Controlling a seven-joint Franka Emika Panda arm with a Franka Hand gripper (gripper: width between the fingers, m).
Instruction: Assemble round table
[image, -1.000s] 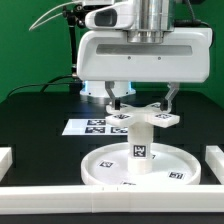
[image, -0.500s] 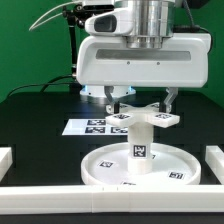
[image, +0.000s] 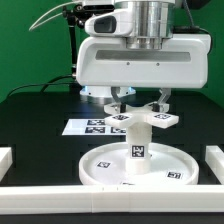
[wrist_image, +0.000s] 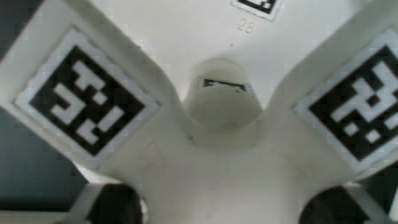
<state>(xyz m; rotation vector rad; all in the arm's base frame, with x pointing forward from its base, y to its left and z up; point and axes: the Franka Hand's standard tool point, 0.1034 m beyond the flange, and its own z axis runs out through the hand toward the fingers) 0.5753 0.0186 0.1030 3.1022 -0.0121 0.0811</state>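
Exterior view: black table (image: 30, 120), green backdrop; arm upright over the disc (image: 135, 166), gripper (image: 139, 101) open astride the foot piece (image: 141, 118).

White leg (image: 138, 145) upright on disc (image: 103, 165)

No words or brand names can be read anywhere, only the number 28 below the tag at the upper edge of the wrist view. The only other signs are black-and-white square tags, coded patterns rather than text. In the exterior view they stand on the arms of the cross-shaped foot piece (image: 140, 119), on the side of the short cylindrical leg (image: 139, 146), on the face of the round disc (image: 175, 172), and in two rows on the marker board (image: 92, 126) at middle left. The wrist view shows two such tags large on the foot piece's arms (wrist_image: 86, 88), with part of another at the upper edge.
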